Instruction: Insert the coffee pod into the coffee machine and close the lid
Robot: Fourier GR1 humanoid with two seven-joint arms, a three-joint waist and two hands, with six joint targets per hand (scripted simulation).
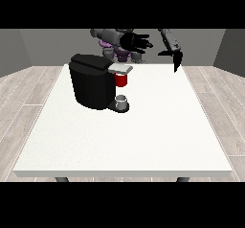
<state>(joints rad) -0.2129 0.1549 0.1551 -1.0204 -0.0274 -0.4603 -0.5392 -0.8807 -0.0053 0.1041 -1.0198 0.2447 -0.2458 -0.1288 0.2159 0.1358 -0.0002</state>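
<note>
Near edge: white tabletop, large bare surface toward the camera, two dark legs just visible under its front edge. Wood-plank floor on both sides, grey walls behind.

Mid-field, left of tabletop centre: black coffee machine, upright, body w/ rounded sides. At its base on the camera-right side a dark drip platform carries a small grey cup, upright, open end up. Directly above the cup, a red part sits under the brew head; appears to be the coffee pod seated in the machine, though whether it is the pod or a fixed part of the head cannot be confirmed. A light grey lid lies roughly flat over the red part, approx. level w/ the machine top, projecting toward view right. Whether it is fully latched: cannot tell.

Far field, above the tabletop's rear edge: hand at the view's left, black, held in the air above and behind the lid, not touching the machine. Its fingers are spread and extended toward view right, holding nothing.

Hand at the view's right, black, on a grey forearm angled down from the top of the view, well apart from the machine. Its fingers point downward, straight, fairly close together, nothing between them; tips hang just above the rear tabletop area.

Robot torso, grey w/ purple parts, partly hidden behind the machine and the first hand
</note>
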